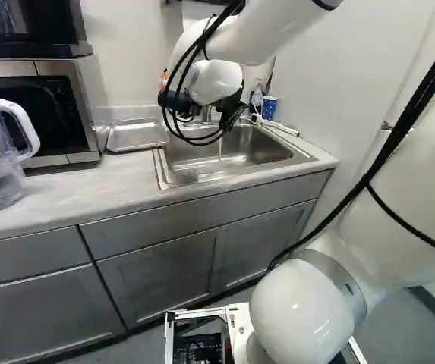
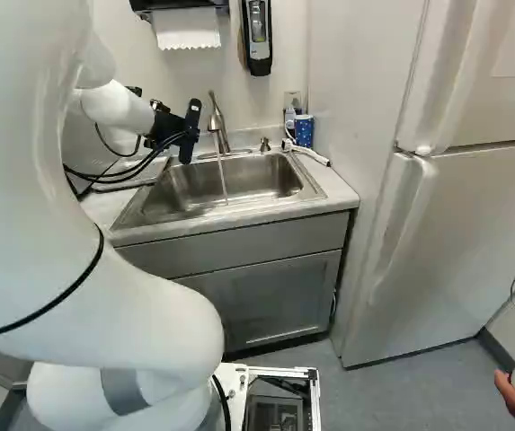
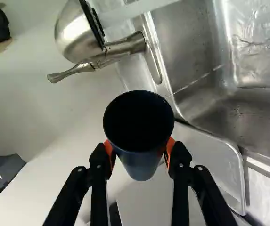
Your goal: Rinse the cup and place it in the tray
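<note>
White robot arm (image 2: 113, 305) reached toward the sink (image 2: 304, 182), its gripper (image 2: 188, 135) pinching a dark cup (image 3: 140, 164) left of the running faucet (image 2: 218, 123).

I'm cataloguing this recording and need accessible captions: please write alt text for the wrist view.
A dark cup is gripped between the jaws' orange pads, its open mouth facing the camera. Ahead, water streams from a metal faucet at a steel sink, with a metal tray beside it.
</note>
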`<state>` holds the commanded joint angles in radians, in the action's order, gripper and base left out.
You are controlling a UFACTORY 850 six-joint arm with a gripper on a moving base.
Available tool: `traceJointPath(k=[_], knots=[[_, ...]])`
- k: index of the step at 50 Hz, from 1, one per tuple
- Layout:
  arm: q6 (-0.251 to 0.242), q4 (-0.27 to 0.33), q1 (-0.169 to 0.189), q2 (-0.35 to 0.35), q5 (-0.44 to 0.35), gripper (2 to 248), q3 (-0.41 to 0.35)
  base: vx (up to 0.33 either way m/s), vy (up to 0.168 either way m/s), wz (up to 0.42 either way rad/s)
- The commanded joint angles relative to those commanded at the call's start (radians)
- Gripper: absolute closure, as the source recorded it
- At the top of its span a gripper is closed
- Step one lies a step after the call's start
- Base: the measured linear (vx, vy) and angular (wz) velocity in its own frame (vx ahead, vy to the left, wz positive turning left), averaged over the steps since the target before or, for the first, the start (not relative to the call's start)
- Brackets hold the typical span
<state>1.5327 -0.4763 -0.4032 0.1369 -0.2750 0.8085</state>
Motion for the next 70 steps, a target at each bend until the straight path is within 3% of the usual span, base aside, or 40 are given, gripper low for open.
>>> traceJointPath(k=[40, 49, 70], knots=[[-0.006, 0.000, 0.000, 0.000, 0.000, 128, 0.000, 0.000, 0.000, 0.000], [-0.077, 0.000, 0.000, 0.000, 0.000, 128, 0.000, 0.000, 0.000, 0.000], [-0.295, 0.000, 0.000, 0.000, 0.000, 128, 0.000, 0.000, 0.000, 0.000]])
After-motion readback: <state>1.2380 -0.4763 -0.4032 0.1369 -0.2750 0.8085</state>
